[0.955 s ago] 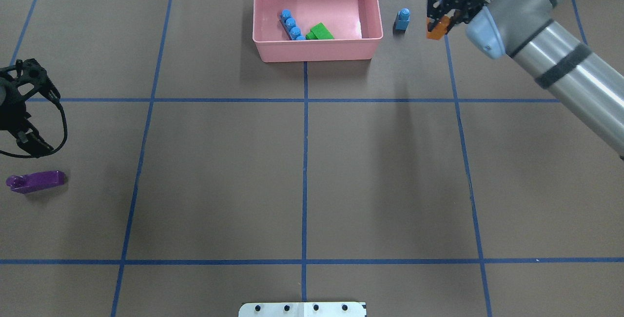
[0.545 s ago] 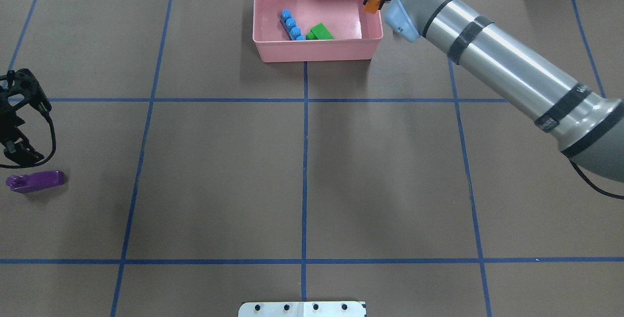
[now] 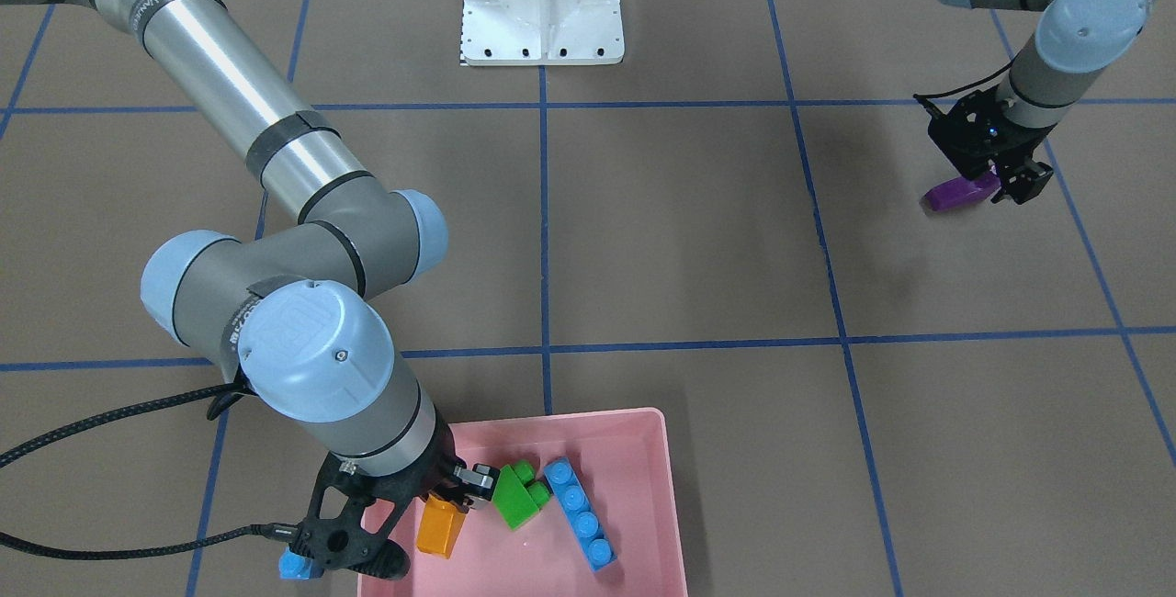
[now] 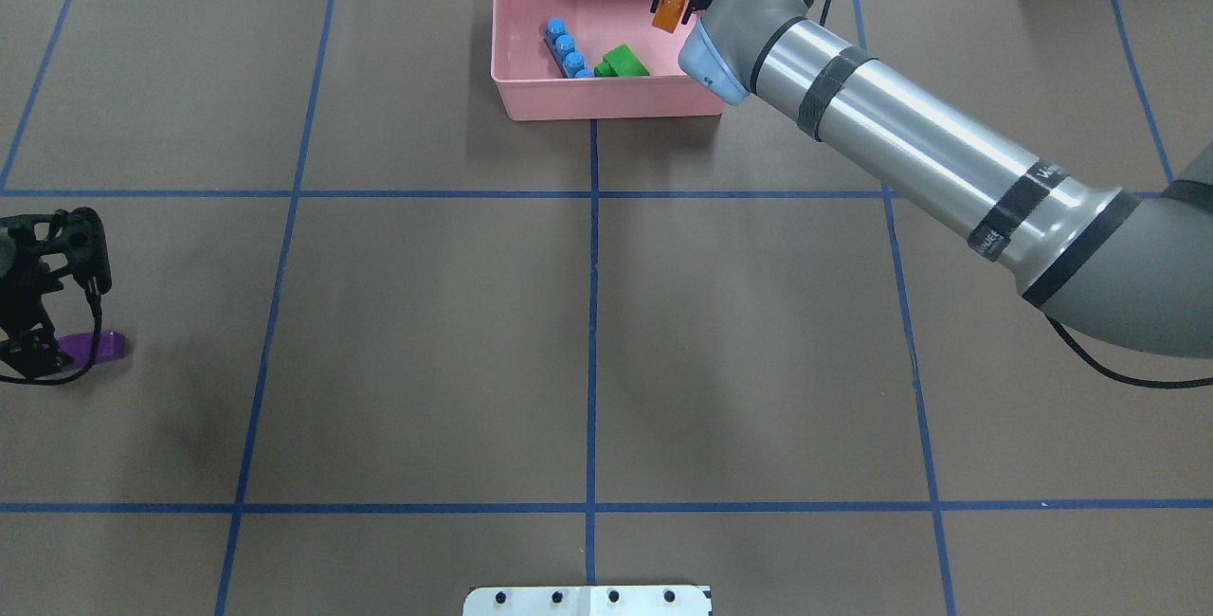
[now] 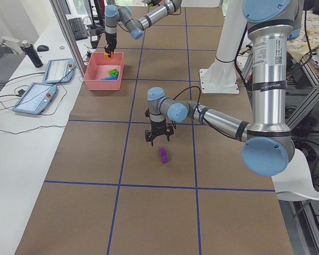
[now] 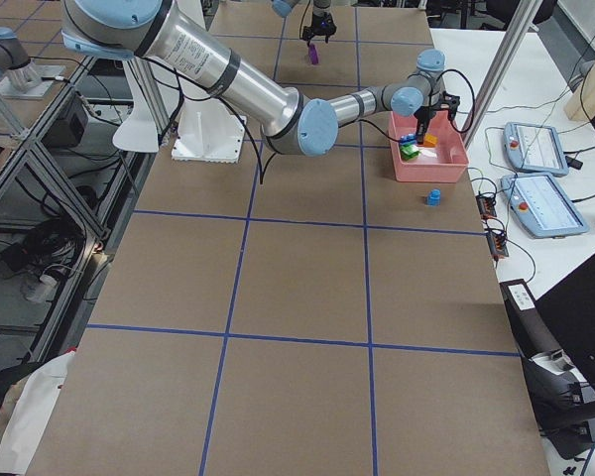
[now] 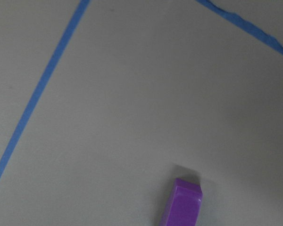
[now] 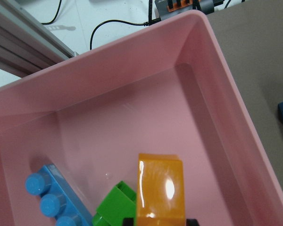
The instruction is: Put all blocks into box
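Two claws: right claw (image 4: 672, 0) tight around orange brick (image 4: 669, 12) above pink box (image 4: 606, 100), left claw (image 5: 159, 139) spread near purple brick (image 5: 164, 154).

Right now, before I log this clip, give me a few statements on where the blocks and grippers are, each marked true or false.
1. The right gripper holds the orange block over the box. True.
2. The green block lies on the table outside the box. False: it is inside the box, beside the long blue block.
3. The small blue block sits on the table outside the box. True.
4. The left gripper is clamped on the purple block. False: the purple block lies free on the table, with the open gripper above it.
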